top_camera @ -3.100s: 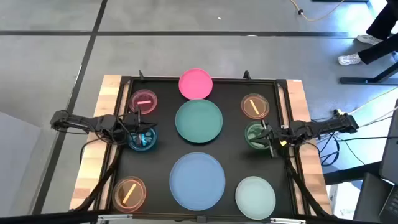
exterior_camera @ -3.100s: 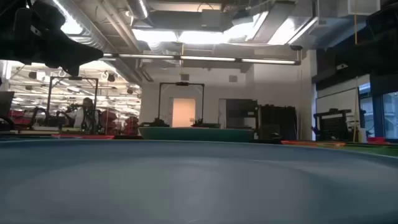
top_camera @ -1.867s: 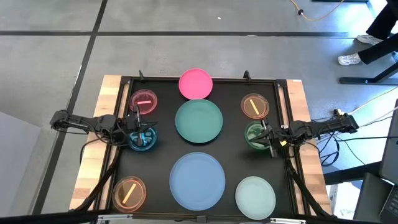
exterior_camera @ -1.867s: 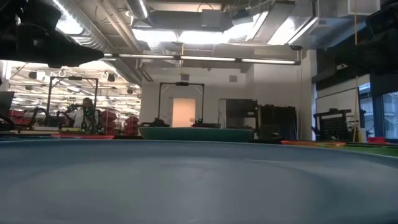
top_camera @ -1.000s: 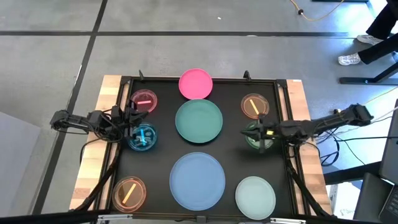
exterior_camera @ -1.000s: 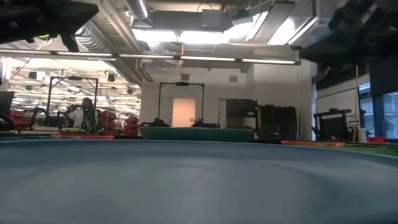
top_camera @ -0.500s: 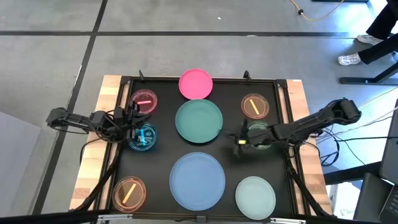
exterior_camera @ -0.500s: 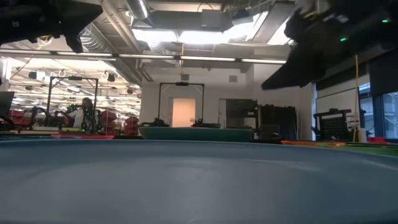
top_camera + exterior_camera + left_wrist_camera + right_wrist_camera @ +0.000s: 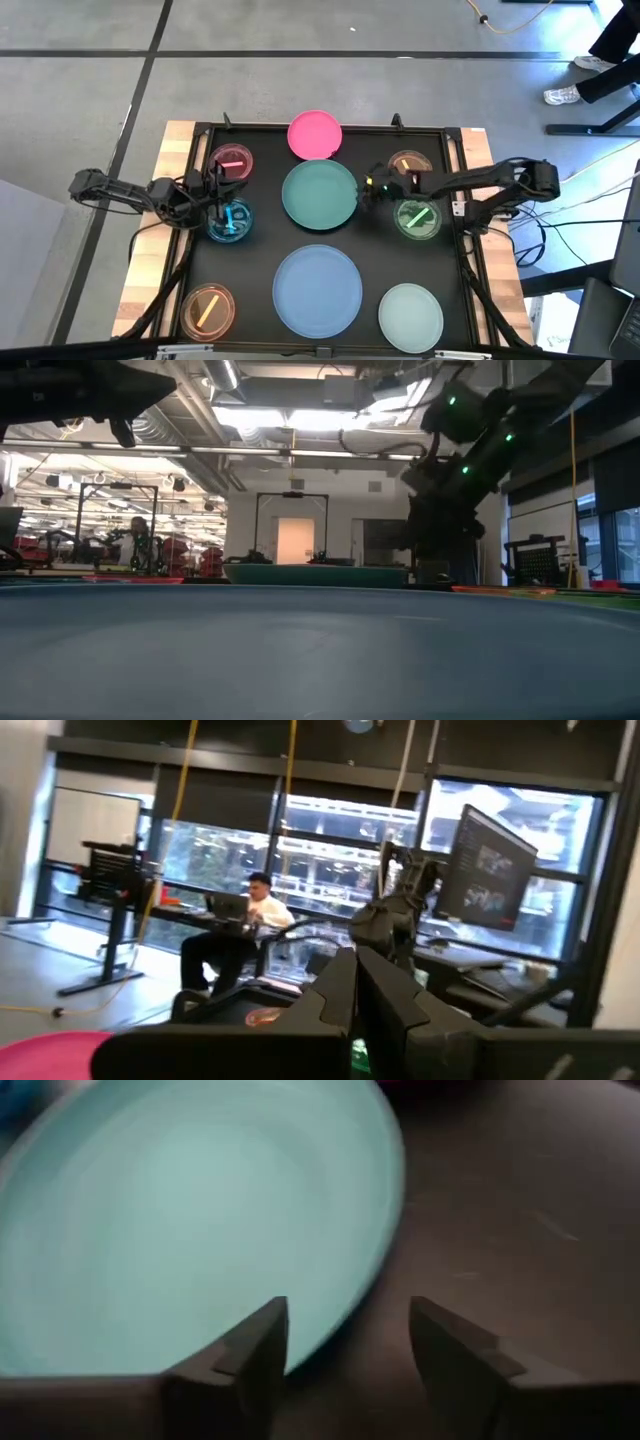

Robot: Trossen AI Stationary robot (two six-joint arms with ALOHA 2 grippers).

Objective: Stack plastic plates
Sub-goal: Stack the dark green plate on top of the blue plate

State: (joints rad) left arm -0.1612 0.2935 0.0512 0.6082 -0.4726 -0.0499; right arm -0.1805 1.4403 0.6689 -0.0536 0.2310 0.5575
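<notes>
Change since earlier frames: right gripper [image 9: 368, 190] has swung inward off the small green plate [image 9: 417, 218] to the teal plate [image 9: 320, 194]; jaws spread wide, empty, the teal rim just ahead of them. Left gripper [image 9: 222, 192] has drawn back from the small blue plate [image 9: 229, 221]; jaws shut, empty, between it and the small pink plate [image 9: 231, 162].

Surface: black mat [image 9: 255, 260] on a wooden desk [image 9: 148, 262]; light blue plate [image 9: 318, 288], pale mint plate [image 9: 410, 312], pink plate [image 9: 314, 134], two orange plates [image 9: 207, 310] [image 9: 407, 166], all lying singly.

Room: grey floor [image 9: 80, 100]; seated person [image 9: 245, 935] in front of windows.
</notes>
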